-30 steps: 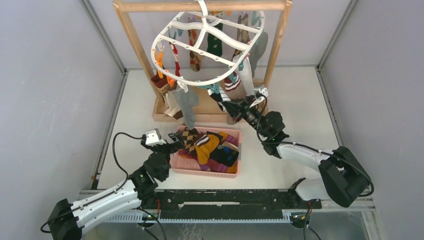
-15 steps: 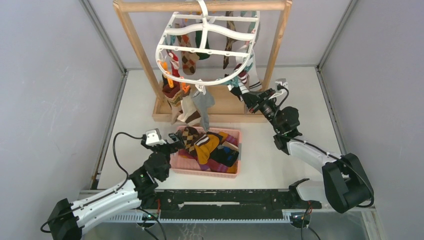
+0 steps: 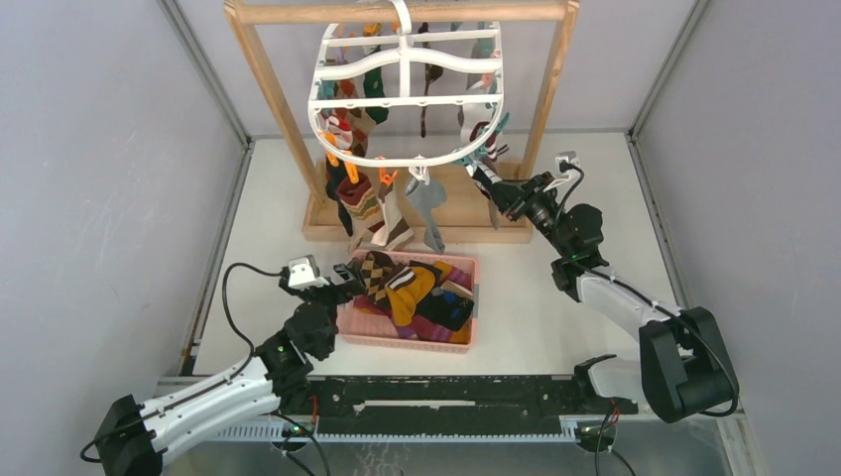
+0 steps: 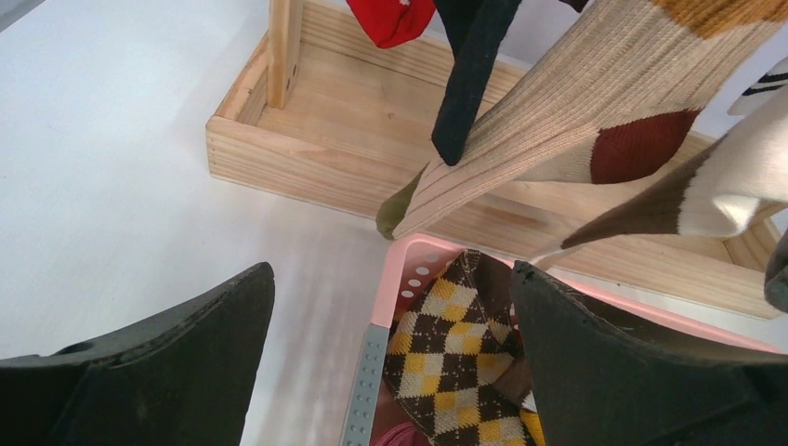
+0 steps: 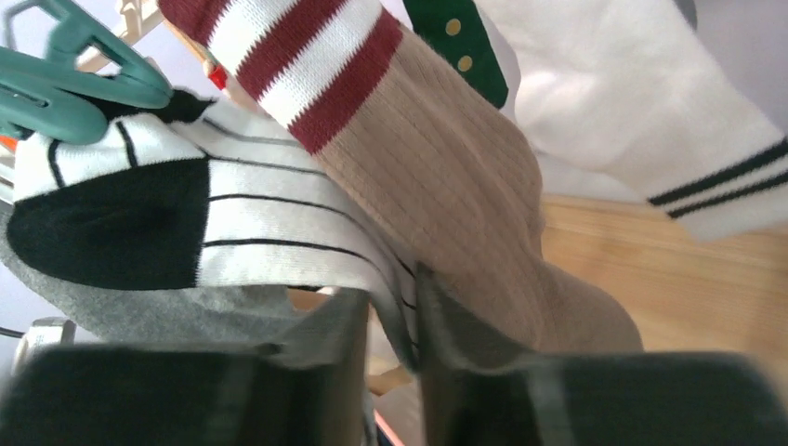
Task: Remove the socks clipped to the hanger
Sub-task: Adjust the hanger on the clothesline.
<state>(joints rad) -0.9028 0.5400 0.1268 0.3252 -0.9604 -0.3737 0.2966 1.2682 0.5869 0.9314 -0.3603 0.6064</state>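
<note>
Hovering nearest, the L gripper (image 4: 390, 276) had its fingers spread wide over the left end of the pink basket (image 3: 472, 302), w/ a brown-yellow argyle sock (image 4: 446, 348) right below. The basket held a heap of loose socks (image 3: 421, 302). Farther out, the R gripper (image 5: 390, 311) reached up to the hanger's right side, fingers nearly together, pinching a white black-striped sock (image 5: 279, 223), w/ a teal clip (image 5: 65, 93) at the sock's upper end. The white oval hanger (image 3: 402, 162) hung from the wooden stand (image 3: 260, 69) at the back, w/ hanging socks (image 3: 369, 203) dangling off its front-left clips.
</note>
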